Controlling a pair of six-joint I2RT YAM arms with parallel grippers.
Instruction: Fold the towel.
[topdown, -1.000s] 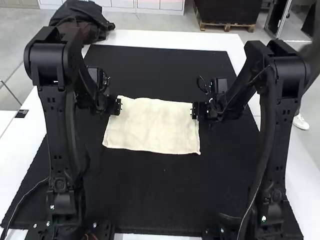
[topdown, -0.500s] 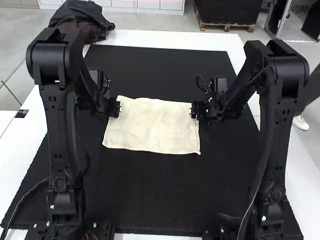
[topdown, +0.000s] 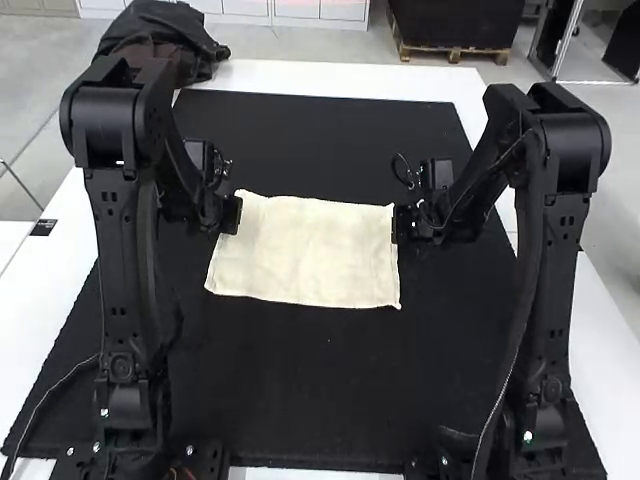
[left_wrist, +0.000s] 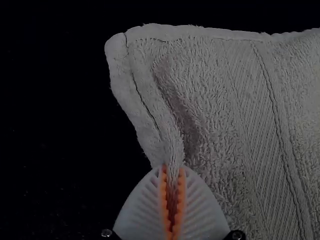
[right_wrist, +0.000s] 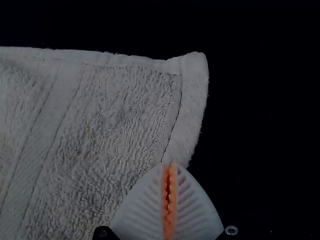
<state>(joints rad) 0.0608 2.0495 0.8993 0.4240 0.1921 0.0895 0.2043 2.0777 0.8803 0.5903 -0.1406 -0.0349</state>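
The cream towel (topdown: 305, 250) lies spread as a rectangle on the black mat. My left gripper (topdown: 232, 215) is at its left edge near the far corner, and my right gripper (topdown: 400, 224) is at the right edge near the other far corner. In the left wrist view, the gripper (left_wrist: 172, 175) is shut on a raised pinch of the towel (left_wrist: 210, 95) at the side hem. The right wrist view has its gripper (right_wrist: 169, 170) shut, tips against the towel (right_wrist: 110, 125) beside its hem, with no pinched fold visible between them.
The black mat (topdown: 330, 390) extends around the towel on a white table (topdown: 350, 77). A dark bundled jacket (topdown: 165, 40) rests at the table's far left corner.
Both grippers have closed at the towel's side edges. The right one has shifted slightly outward, and the left arm's upper part has moved a little to the right. The towel keeps its place.
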